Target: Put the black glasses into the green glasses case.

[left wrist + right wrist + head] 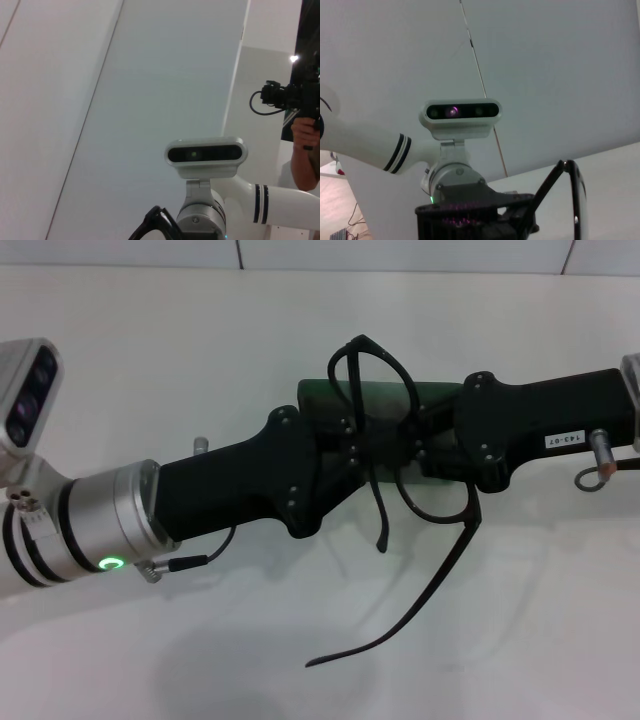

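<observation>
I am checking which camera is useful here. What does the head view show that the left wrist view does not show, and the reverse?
Only the head view shows the green glasses case on the white table, the left pincer and right pincer meeting above it, and the whole black glasses with one temple arm hanging down. Only the left wrist view shows the right arm's wrist camera, the wall behind it and a person's arm with a camera. Both show part of the black glasses frame.

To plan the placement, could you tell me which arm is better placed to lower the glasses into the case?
Neither clearly: both hands meet the black glasses over the green glasses case's middle.
</observation>
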